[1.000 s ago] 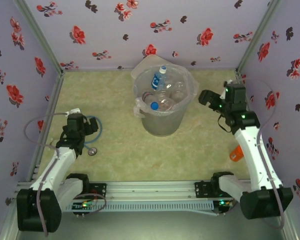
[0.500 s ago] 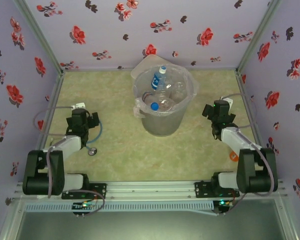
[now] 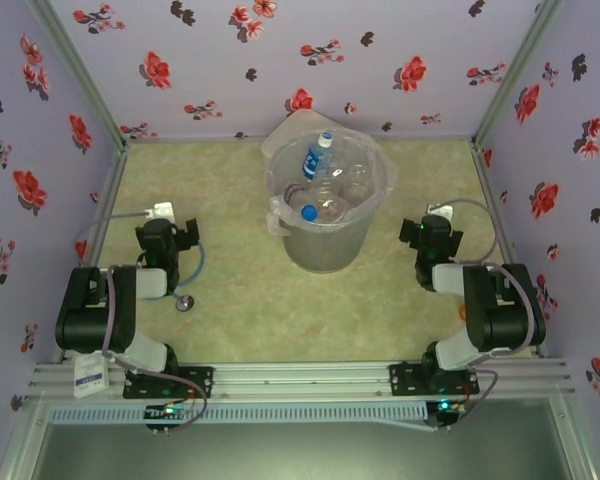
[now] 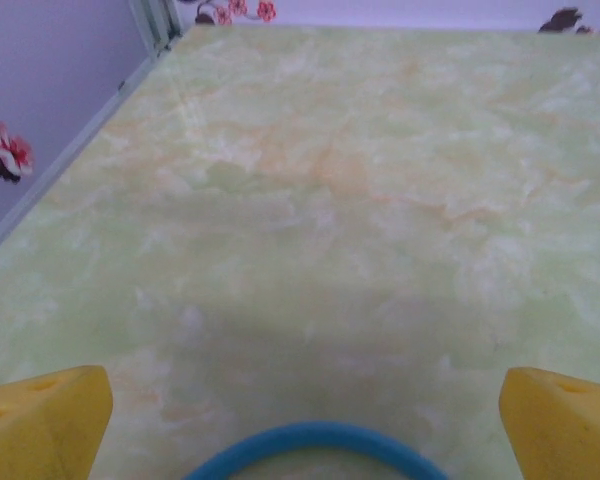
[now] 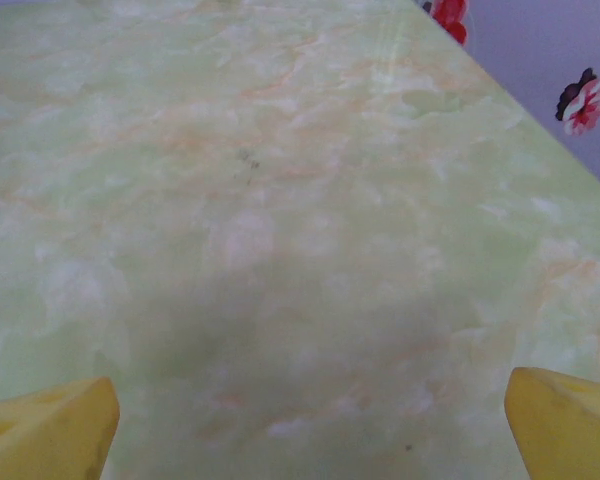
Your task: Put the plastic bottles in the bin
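Bottles, every one that I can make out, are inside the bin [image 3: 325, 252], which stands at the middle of the far side of the table [image 3: 250, 320]: the plastic bottles [image 3: 318, 158] lie heaped in its clear liner, one with a blue label poking up at the bin's far rim. My left gripper [image 4: 302, 425] sits to the left of the bin and my right gripper [image 5: 305, 425] to its right, both well apart from it, low over the marbled top. On each, the yellow fingers [image 4: 45, 420] are spread wide with nothing between them but bare table; a blue loop [image 4: 310, 442] lies just under the left one. I judge the job done or all but done, though my folded arms hide some of the table nearer than the bin.
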Action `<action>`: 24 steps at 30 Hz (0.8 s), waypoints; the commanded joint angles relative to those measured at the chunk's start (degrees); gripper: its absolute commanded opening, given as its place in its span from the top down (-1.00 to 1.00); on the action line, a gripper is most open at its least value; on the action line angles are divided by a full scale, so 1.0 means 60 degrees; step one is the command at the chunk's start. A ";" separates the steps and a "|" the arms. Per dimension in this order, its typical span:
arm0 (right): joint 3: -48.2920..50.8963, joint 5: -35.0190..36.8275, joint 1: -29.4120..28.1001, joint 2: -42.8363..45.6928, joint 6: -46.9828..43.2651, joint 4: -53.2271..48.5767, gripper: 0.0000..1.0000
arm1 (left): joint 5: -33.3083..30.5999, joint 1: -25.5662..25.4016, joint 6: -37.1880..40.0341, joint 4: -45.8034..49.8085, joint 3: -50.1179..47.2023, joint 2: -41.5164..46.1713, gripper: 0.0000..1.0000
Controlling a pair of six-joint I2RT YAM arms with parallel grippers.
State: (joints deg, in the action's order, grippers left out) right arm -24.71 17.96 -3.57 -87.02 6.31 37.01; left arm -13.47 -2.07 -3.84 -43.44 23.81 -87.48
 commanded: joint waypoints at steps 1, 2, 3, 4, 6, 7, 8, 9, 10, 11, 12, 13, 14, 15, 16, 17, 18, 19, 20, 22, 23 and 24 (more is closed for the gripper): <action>0.0589 -0.0230 0.0203 -0.0503 -0.0152 0.2873 -0.99 | 0.0243 0.0169 0.0272 -0.1614 -0.0279 -0.0291 -0.99; 0.0729 -0.0172 0.0214 -0.0682 -0.0157 0.3429 -0.99 | 0.0280 0.0168 0.0233 -0.1254 -0.0212 -0.0158 -0.99; 0.0625 -0.0201 0.0215 -0.0407 -0.0146 0.2769 -0.99 | 0.0270 0.0168 0.0260 -0.1321 -0.0224 -0.0187 -0.99; 0.0473 -0.0172 0.0217 -0.0217 -0.0032 0.2098 -0.99 | 0.0261 0.0172 0.0266 -0.1431 -0.0241 -0.0212 -0.99; 0.0620 -0.0047 0.0204 -0.0495 -0.0104 0.2876 -0.99 | 0.0254 0.0168 0.0272 -0.1446 -0.0248 -0.0228 -0.99; 0.0604 -0.0043 0.0138 -0.0410 -0.0191 0.2718 -0.99 | 0.0254 0.0164 0.0259 -0.1370 -0.0234 -0.0198 -0.99; 0.0518 -0.0305 0.0086 -0.0310 -0.0289 0.2382 -0.99 | 0.0254 0.0169 0.0273 -0.1439 -0.0248 -0.0221 -0.99; 0.0508 -0.0588 0.0097 -0.0312 -0.0392 0.2378 -0.99 | 0.0254 0.0165 0.0273 -0.1404 -0.0248 -0.0202 -0.99; 0.0599 -0.0597 0.0086 -0.0395 -0.0435 0.2674 -0.99 | 0.0243 0.0165 0.0273 -0.1431 -0.0248 -0.0214 -0.99; 0.0634 -0.0568 0.0083 -0.0423 -0.0453 0.2778 -0.99 | 0.0252 0.0168 0.0273 -0.1418 -0.0248 -0.0206 -1.00; 0.0596 -0.0575 0.0082 -0.0374 -0.0443 0.2660 -0.99 | 0.0239 0.0163 0.0273 -0.1413 -0.0248 -0.0202 -0.99; 0.0577 -0.0575 0.0083 -0.0333 -0.0425 0.2536 -0.99 | 0.0233 0.0164 0.0273 -0.1415 -0.0248 -0.0201 -0.99; 0.0585 -0.0575 0.0083 -0.0341 -0.0432 0.2563 -0.99 | 0.0243 0.0156 0.0273 -0.1417 -0.0248 -0.0200 -1.00; 0.0599 -0.0578 0.0090 -0.0387 -0.0436 0.2644 -0.99 | 0.0239 0.0156 0.0273 -0.1417 -0.0248 -0.0207 -0.99; 0.0565 -0.0614 0.0083 -0.0394 -0.0436 0.2618 -0.99 | 0.0247 0.0169 0.0273 -0.1417 -0.0248 -0.0200 -0.99; 0.0555 -0.0610 0.0087 -0.0380 -0.0421 0.2557 -0.99 | 0.0241 0.0156 0.0273 -0.1417 -0.0248 -0.0200 -0.99; 0.0551 -0.0619 0.0084 -0.0366 -0.0427 0.2532 -0.99 | 0.0239 0.0155 0.0273 -0.1417 -0.0249 -0.0201 -1.00; 0.0565 -0.0618 0.0090 -0.0390 -0.0421 0.2571 -0.99 | 0.0235 0.0154 0.0273 -0.1417 -0.0248 -0.0200 -1.00; 0.0562 -0.0619 0.0090 -0.0388 -0.0421 0.2572 -0.99 | 0.0240 0.0157 0.0273 -0.1417 -0.0248 -0.0201 -0.99; 0.0559 -0.0615 0.0085 -0.0383 -0.0421 0.2562 -0.99 | 0.0239 0.0154 0.0273 -0.1417 -0.0248 -0.0200 -0.99; 0.0539 -0.0614 0.0092 -0.0400 -0.0414 0.2547 -0.99 | 0.0251 0.0161 0.0273 -0.1417 -0.0248 -0.0205 -0.99; 0.0504 -0.0639 0.0085 -0.0408 -0.0428 0.2500 -0.99 | 0.0246 0.0156 0.0273 -0.1417 -0.0248 -0.0205 -0.99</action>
State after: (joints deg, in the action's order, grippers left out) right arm -21.32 14.74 -2.74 -89.47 4.47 50.35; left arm -12.38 -1.54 -3.66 -49.52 22.37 -88.25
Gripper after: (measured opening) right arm 0.994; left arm 0.997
